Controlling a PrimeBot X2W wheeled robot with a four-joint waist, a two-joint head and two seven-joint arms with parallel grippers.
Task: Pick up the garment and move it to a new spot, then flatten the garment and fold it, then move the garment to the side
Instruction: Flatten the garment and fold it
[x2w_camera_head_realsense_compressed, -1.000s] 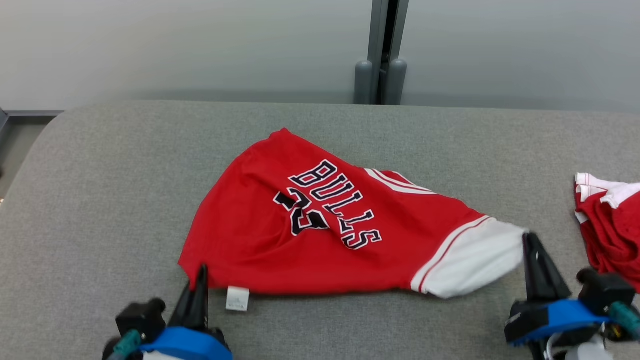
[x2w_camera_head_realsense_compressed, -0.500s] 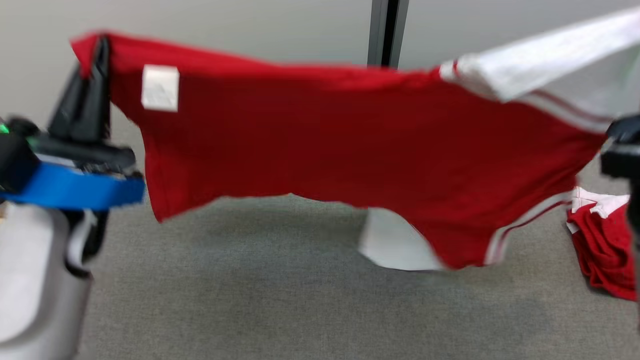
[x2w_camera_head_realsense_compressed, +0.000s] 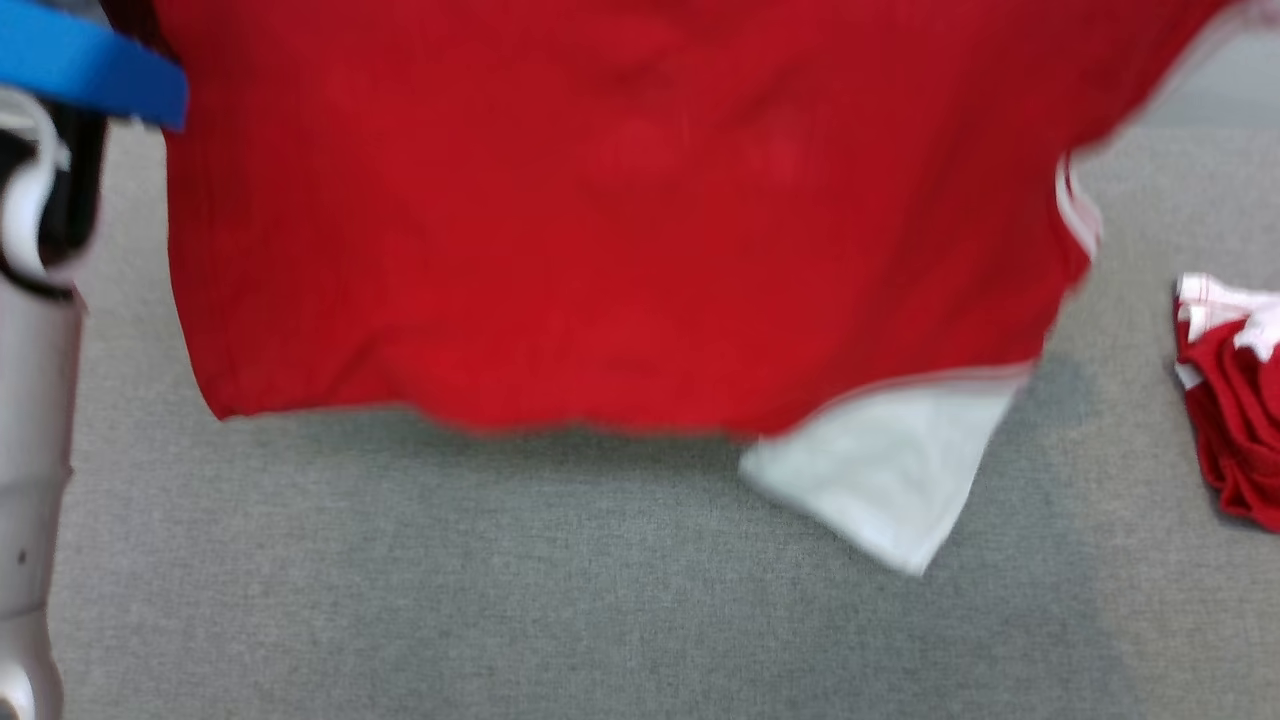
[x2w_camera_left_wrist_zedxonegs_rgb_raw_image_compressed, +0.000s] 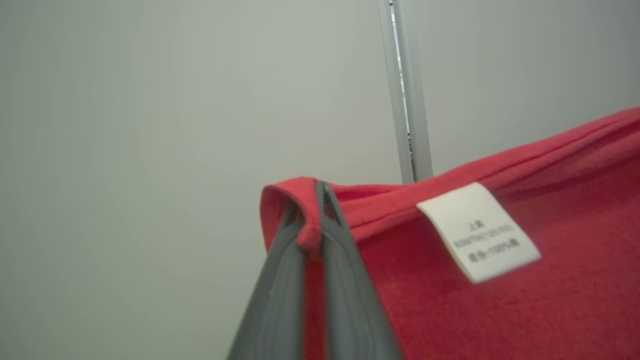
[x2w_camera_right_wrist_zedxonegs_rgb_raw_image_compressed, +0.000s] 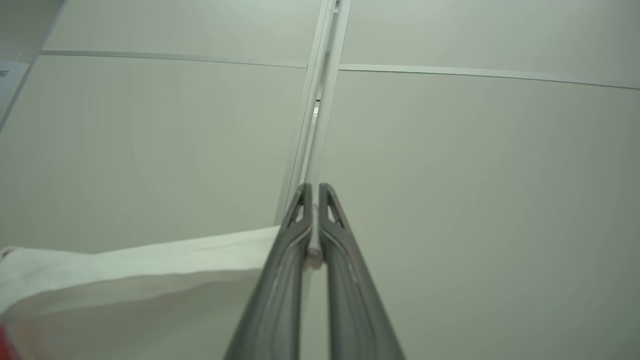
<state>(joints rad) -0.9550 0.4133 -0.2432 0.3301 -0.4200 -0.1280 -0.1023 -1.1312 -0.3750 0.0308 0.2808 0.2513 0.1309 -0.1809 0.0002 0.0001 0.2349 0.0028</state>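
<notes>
Fingers (x2w_camera_left_wrist_zedxonegs_rgb_raw_image_compressed: 350, 290) of the left gripper (x2w_camera_left_wrist_zedxonegs_rgb_raw_image_compressed: 320, 197) pinch tight on the hem of the red, white-sleeved jersey garment (x2w_camera_head_realsense_compressed: 600, 250), which hangs above the grey fabric table (x2w_camera_head_realsense_compressed: 500, 620). The print on its white care label (x2w_camera_left_wrist_zedxonegs_rgb_raw_image_compressed: 477, 232) is too blurred to read. Right gripper (x2w_camera_right_wrist_zedxonegs_rgb_raw_image_compressed: 314, 192) clamps the white sleeve (x2w_camera_right_wrist_zedxonegs_rgb_raw_image_compressed: 150, 260).

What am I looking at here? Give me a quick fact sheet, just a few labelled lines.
Item: red jersey, hanging spread out in the air
Below it: grey surface
Left hold: left gripper shut on a red corner, beside the white label
Right hold: right gripper shut on the jersey's white fabric
Lowest part: white sleeve
Nearby: second red and white garment, lying at the right
</notes>
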